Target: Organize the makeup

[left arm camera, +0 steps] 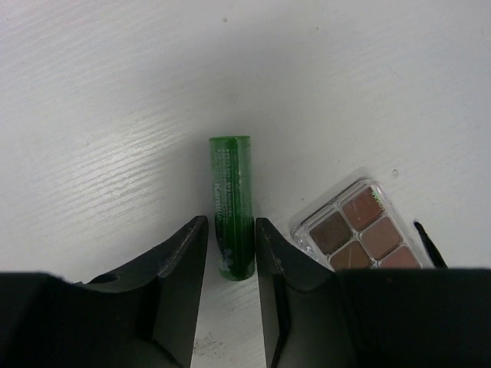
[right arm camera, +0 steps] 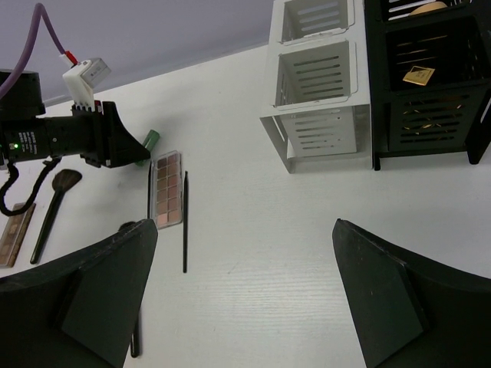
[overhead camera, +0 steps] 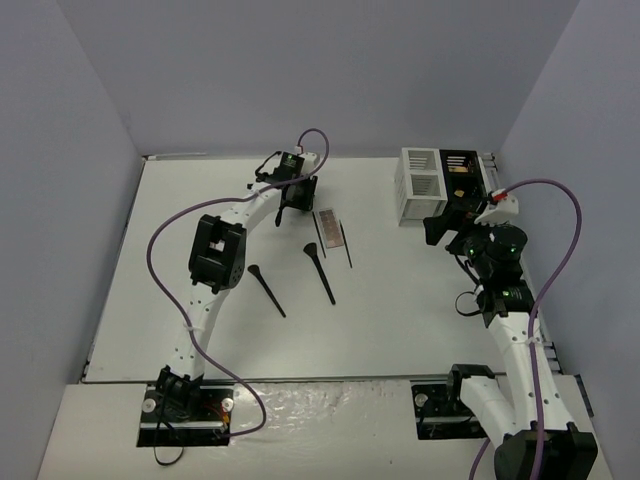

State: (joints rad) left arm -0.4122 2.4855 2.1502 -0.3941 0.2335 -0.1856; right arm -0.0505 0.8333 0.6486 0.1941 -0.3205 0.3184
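- At the far right of the bench [overhead camera: 400,300]: a white slatted box [overhead camera: 421,184] and a black slatted box [overhead camera: 462,172], side by side.
- Inside the black slatted box: a small gold square [right arm camera: 420,74] in one slot, and a beige thing [right arm camera: 426,8] in the slot above, only partly seen.
- Left claw [left arm camera: 230,230] down low over a green tube [left arm camera: 232,192], one finger close on each side. Cannot tell if squeezing.
- Green tube flat on the bench, at the far middle.
- Just beside the tube: a flat palette [left arm camera: 357,230] with brown and pink squares.
- Right claw [right arm camera: 244,225] spread wide, nothing in it, near the front of the boxes.
- Loose in the middle of the bench: one big black brush [overhead camera: 266,289], a second big black brush [overhead camera: 321,272], a thin black brush [overhead camera: 347,246] next to the palette, and a second palette [right arm camera: 15,230].
- White bench, with pale grey-purple walls [overhead camera: 300,70] on three sides.
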